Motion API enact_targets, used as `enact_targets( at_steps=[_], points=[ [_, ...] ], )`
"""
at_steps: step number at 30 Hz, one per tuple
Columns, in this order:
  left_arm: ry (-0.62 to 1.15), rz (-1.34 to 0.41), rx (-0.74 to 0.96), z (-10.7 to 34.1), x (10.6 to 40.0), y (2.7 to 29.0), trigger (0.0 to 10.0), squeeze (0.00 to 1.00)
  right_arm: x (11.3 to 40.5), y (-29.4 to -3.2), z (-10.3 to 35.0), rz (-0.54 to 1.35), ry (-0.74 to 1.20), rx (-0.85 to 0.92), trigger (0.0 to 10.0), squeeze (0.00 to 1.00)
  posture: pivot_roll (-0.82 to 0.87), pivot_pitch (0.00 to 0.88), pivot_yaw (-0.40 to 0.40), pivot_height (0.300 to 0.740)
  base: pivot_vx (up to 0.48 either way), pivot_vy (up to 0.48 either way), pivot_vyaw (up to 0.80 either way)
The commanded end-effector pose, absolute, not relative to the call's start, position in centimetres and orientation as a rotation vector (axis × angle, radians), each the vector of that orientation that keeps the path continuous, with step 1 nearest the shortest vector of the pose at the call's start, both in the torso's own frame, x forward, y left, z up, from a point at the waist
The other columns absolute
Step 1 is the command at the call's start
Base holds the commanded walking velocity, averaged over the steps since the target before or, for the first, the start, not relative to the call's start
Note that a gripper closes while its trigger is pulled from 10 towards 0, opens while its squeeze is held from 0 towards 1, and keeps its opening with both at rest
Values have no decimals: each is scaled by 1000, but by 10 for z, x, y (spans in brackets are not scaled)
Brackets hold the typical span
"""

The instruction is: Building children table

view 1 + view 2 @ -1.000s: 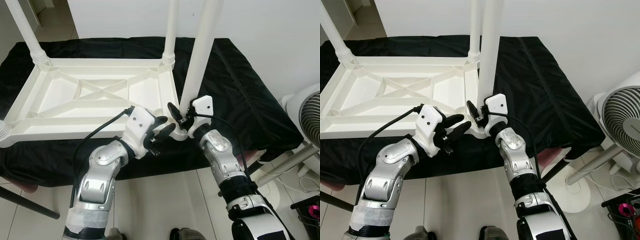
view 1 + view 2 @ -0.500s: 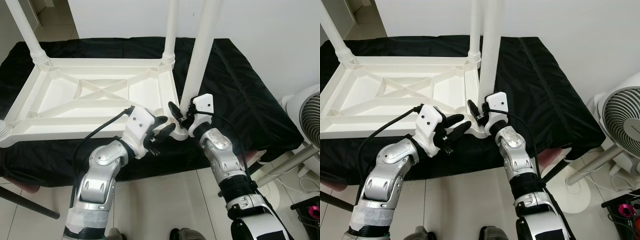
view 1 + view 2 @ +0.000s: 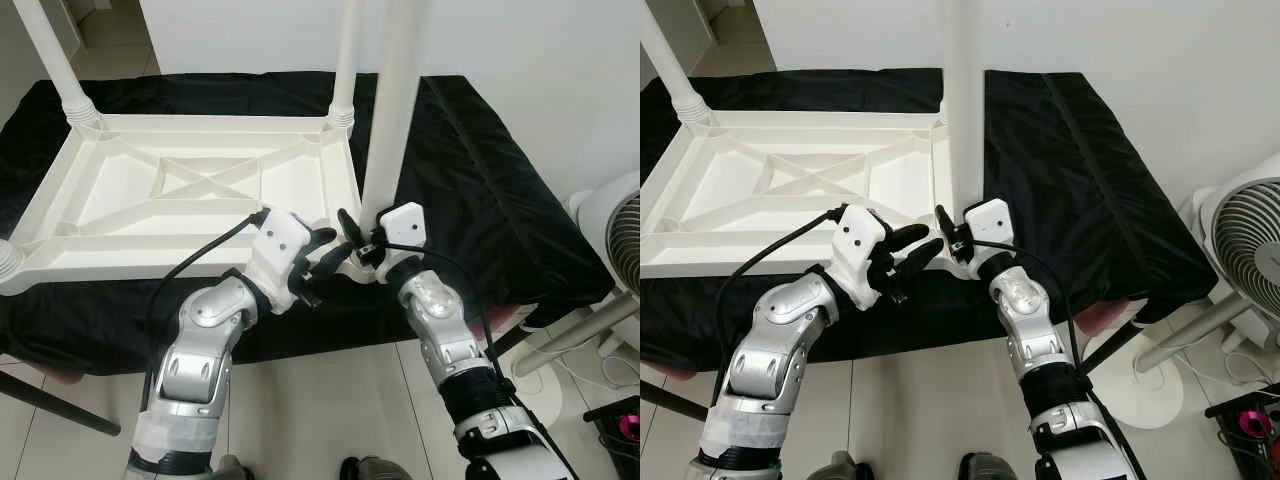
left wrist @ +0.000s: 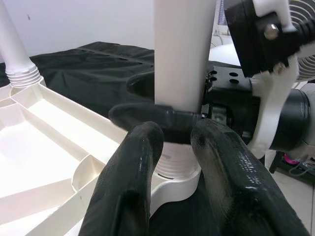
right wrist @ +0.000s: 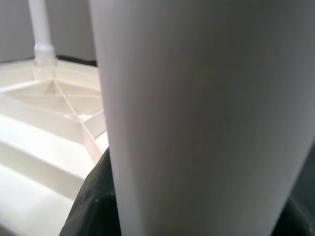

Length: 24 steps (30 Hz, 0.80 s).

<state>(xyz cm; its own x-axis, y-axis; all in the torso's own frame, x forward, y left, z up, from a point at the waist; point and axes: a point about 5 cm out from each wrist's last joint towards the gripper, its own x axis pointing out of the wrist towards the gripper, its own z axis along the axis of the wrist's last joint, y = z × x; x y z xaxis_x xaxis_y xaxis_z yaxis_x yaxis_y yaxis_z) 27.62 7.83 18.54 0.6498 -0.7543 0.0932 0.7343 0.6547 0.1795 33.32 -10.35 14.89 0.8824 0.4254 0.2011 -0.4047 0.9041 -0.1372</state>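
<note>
Left eye view: white leg (image 3: 392,110) now stands nearly upright in the near-right corner socket (image 3: 352,268) of the upturned tabletop (image 3: 190,195) on black cloth (image 3: 480,170); a sec ago it leaned right. Right gripper (image 3: 354,235) clamps the leg's base, so seating looks close to done. Left gripper (image 3: 326,255), fingers narrowly parted w/ nothing held, hovers just beside the socket. Leg tops cut off; thread engagement hidden behind fingers (image 4: 128,162).

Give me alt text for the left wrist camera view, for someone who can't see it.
A white table leg stands in its ribbed corner socket on the upturned white tabletop, the right gripper closed around it. The left gripper, fingers apart, sits just before the socket.
</note>
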Motion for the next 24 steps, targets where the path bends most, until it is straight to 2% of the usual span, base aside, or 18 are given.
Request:
enact_targets(
  at_steps=[1, 12, 17, 24],
  points=[
    [-158, -730, 103, 184, 281, 82, 10000, 0, 331, -111, 116, 402, -47, -34, 10000, 0, -28, 83, 22, 740, 0, 0, 0],
    [-162, -722, 105, 185, 281, 83, 10000, 0, 345, -109, 128, 370, -29, 77, 10000, 0, -18, 87, 17, 740, 0, 0, 0],
    [-163, -718, 105, 185, 280, 84, 10000, 0, 343, -107, 127, 388, -37, 46, 10000, 0, -16, 86, 17, 740, 0, 0, 0],
    [-165, -717, 104, 186, 281, 83, 10000, 0, 332, -100, 120, 422, -75, -117, 10000, 0, -22, 85, 18, 740, 0, 0, 0]
  ],
)
